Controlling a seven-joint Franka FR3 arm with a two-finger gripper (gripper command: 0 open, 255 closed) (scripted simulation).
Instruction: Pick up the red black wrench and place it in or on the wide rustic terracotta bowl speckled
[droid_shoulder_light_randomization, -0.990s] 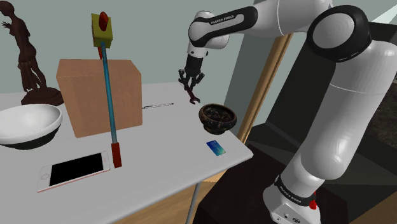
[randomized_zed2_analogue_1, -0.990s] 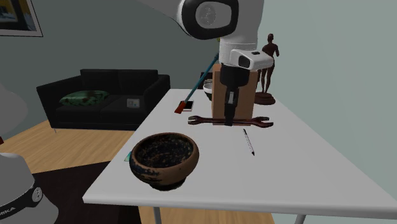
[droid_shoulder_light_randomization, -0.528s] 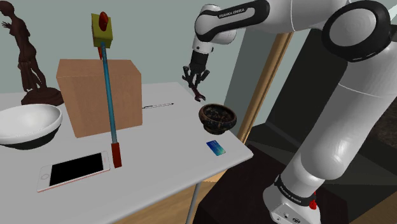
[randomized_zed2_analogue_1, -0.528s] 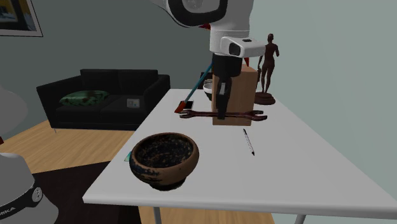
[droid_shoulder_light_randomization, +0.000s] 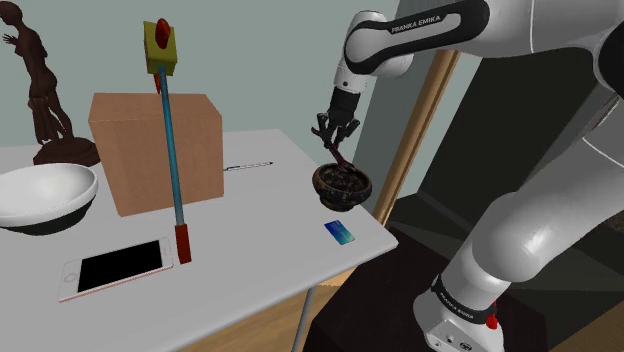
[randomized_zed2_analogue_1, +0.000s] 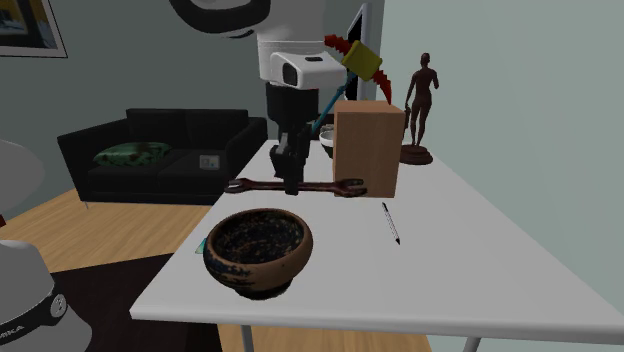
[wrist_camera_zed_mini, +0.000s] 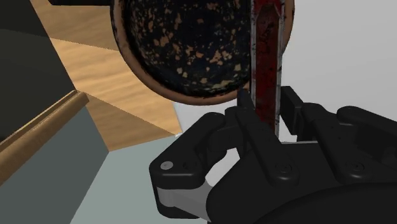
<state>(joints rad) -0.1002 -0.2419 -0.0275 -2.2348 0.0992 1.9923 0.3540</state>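
Tool (randomized_zed2_analogue_1: 292, 183) and wrench (randomized_zed2_analogue_1: 335, 186) shifted from in front of the box (randomized_zed2_analogue_1: 368, 150) toward the speckled bowl (randomized_zed2_analogue_1: 258, 243), tool clenched on the wrench's middle, wrench level in the air over the bowl's rim, above the bench (randomized_zed2_analogue_1: 470, 250).

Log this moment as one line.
gripper: shut on wrench | wrench: in air, roughly level, over bowl, off-centre | bowl: empty | release: not yet

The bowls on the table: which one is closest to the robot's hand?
The dark speckled bowl with the brown outside. The hand holds the wrench right over it, while the white bowl sits far off at the shoulder view's left.
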